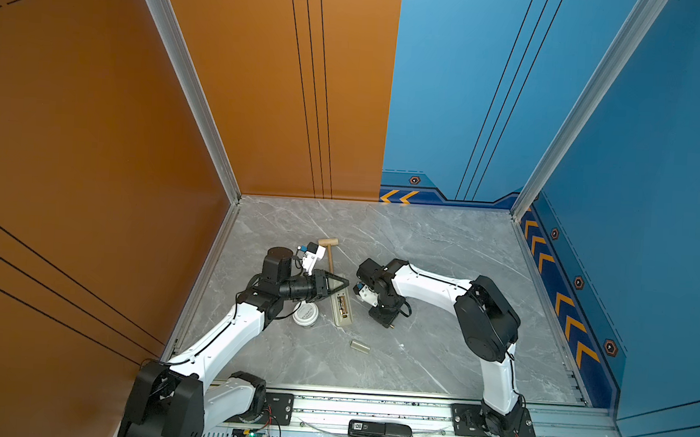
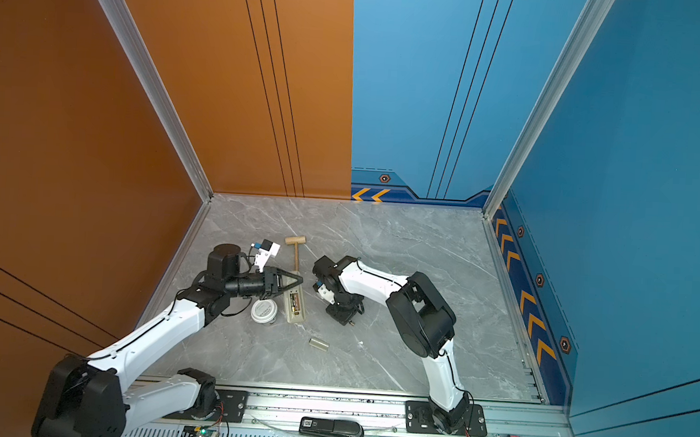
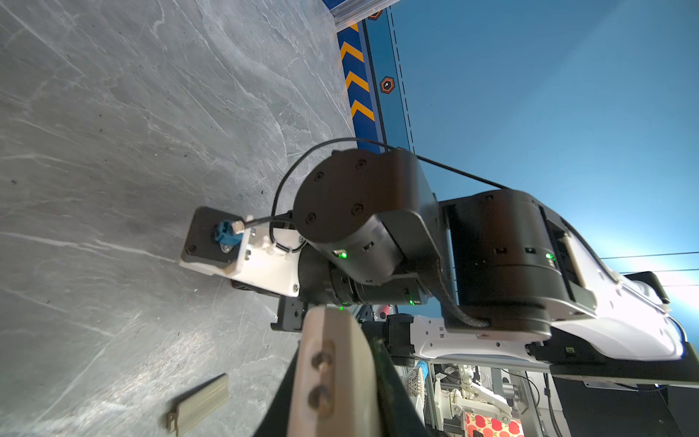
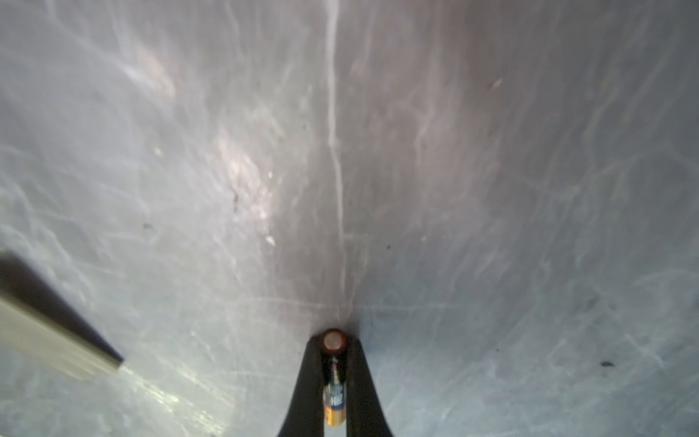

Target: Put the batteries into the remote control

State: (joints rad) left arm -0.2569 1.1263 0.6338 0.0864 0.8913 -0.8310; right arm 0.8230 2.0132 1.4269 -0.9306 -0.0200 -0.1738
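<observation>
In both top views the remote control is seen held back-up above the grey marble table. Its far end is clamped in the closed left gripper, and a loaded battery is shown in its open compartment. Just to its right, the right gripper is pointed down at the table, with a gold tip showing beneath it. A white round lid is placed just left of the remote, a wooden mallet beyond it, and a small beige cover well apart toward the front rail. In the left wrist view the remote's beige end is gripped between black fingers, with the cover seen on the table and the right arm bent down beyond. In the right wrist view a battery is pinched lengthwise between the closed fingers, its round end turned to the table; whether it is touching cannot be told.
</observation>
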